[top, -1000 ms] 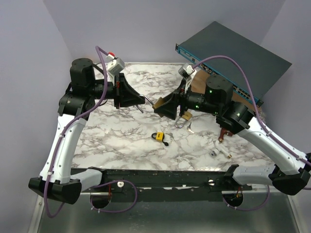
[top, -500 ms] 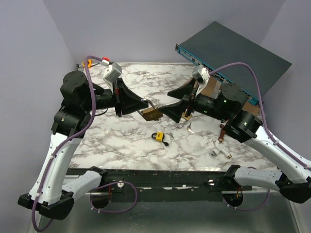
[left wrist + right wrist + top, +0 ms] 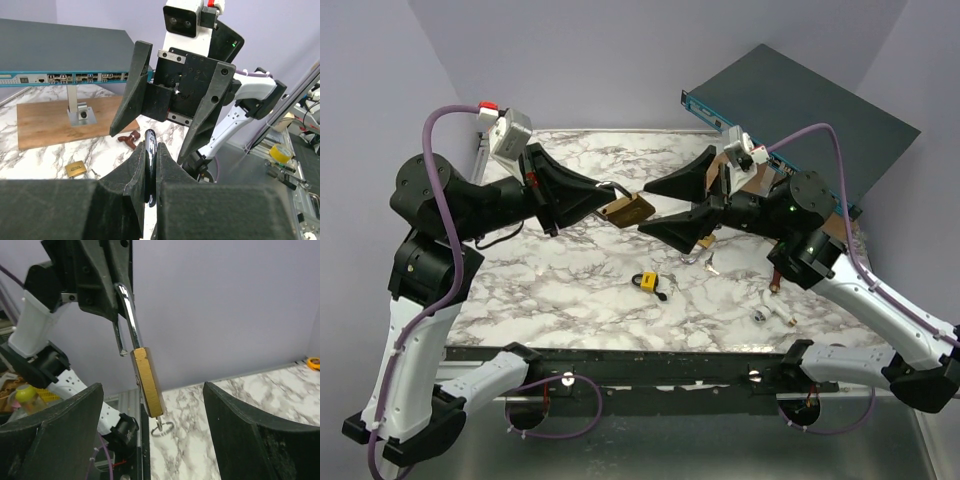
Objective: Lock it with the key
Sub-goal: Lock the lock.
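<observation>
Where left claw [image 3: 602, 190] grips, padlock [image 3: 627, 209] hangs (brass).

The left gripper [image 3: 604, 190] pinches the shackle of a brass padlock [image 3: 627, 210], holding it in the air over the marble table [image 3: 550, 290]. The right gripper [image 3: 644, 208] faces it, jaws spread wide (their tips flank the lock's end). A small yellow padlock [image 3: 648, 281] lies below.

Three padlocks [image 3: 626, 209] (two brass); one network switch [image 3: 800, 110]
</observation>
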You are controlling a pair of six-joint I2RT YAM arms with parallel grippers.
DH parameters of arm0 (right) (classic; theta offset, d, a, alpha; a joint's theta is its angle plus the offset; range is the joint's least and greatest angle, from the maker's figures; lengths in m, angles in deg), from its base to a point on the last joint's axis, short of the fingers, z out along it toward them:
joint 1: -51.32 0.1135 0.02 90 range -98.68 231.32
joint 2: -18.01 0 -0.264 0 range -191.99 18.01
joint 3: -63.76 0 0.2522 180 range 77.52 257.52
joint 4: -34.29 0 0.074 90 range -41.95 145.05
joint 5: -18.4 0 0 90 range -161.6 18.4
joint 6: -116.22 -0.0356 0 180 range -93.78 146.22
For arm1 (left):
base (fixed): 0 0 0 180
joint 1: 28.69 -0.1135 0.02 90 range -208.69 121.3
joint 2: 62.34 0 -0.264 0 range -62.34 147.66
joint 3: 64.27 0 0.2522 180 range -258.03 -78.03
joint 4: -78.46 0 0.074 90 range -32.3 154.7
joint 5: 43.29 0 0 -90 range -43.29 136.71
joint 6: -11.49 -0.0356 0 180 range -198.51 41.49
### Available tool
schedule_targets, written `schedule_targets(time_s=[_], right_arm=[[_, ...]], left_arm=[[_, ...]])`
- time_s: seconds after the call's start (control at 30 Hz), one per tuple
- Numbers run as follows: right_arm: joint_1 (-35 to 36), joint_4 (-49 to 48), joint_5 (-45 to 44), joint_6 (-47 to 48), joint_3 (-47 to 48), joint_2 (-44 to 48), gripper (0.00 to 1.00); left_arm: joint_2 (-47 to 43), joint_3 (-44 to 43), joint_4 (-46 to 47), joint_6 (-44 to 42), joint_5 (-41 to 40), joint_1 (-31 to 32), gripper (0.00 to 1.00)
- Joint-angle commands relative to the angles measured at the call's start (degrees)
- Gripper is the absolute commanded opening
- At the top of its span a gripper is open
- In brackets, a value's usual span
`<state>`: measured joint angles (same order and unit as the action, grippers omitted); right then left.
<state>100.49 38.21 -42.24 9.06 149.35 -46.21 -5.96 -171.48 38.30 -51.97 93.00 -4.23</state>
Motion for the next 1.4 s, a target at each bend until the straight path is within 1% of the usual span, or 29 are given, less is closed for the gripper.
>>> schedule_targets(time_s=[0.0, 0.1, 0.27, 0.4, 0.67, 0.8, 1.0, 1.07, 1.23, 1.37], right_arm=[[0.1, -9.7, 7.2, -5.2, 1.7, -1.4, 0.8], [0.1, -13.0, 8.6, -7.2, 1.6, -2.6, 0.77], [0.1, -20.3, 10.7, -12.7, 1.2, -4.9, 0.66], [0.1, -23.3, 10.3, -15.2, 0.7, -5.5, 0.58], [0.1, -32.3, 11.2, -22.7, -2.1, -6.4, 0.48], [0.1, -35.9, 11.8, -25.6, -3.4, -7.4, 0.47], [0.1, -36.3, 11.1, -26.3, -3.8, -7.4, 0.44], [0.1, -35.9, 10.9, -26.2, -4.0, -7.7, 0.45], [0.1, -35.8, 9.7, -26.2, -4.8, -7.8, 0.53], [0.1, -35.5, 8.8, -25.9, -5.3, -7.4, 0.53]], left_arm=[[-0.9, -2.8, 6.0, 4.4, -3.0, 1.0, 0.0], [-1.2, -2.8, 9.1, 6.8, -3.2, 1.4, 0.0], [-0.5, -3.8, 11.3, 7.9, -5.3, 3.1, 0.0], [-0.3, -4.1, 12.0, 8.1, -7.2, 4.2, 0.0], [-1.0, -2.2, 14.8, 9.0, -11.4, 5.6, 0.0], [-1.1, -1.1, 16.7, 9.9, -12.8, 6.1, 0.0], [-1.3, 0.0, 18.1, 10.2, -15.0, 6.9, 0.0], [-1.1, -0.1, 18.4, 10.3, -14.8, 7.2, 0.0], [-1.0, 0.4, 19.1, 10.5, -15.1, 7.6, 0.0], [-1.1, 0.7, 19.2, 10.5, -15.3, 7.8, 0.0]])
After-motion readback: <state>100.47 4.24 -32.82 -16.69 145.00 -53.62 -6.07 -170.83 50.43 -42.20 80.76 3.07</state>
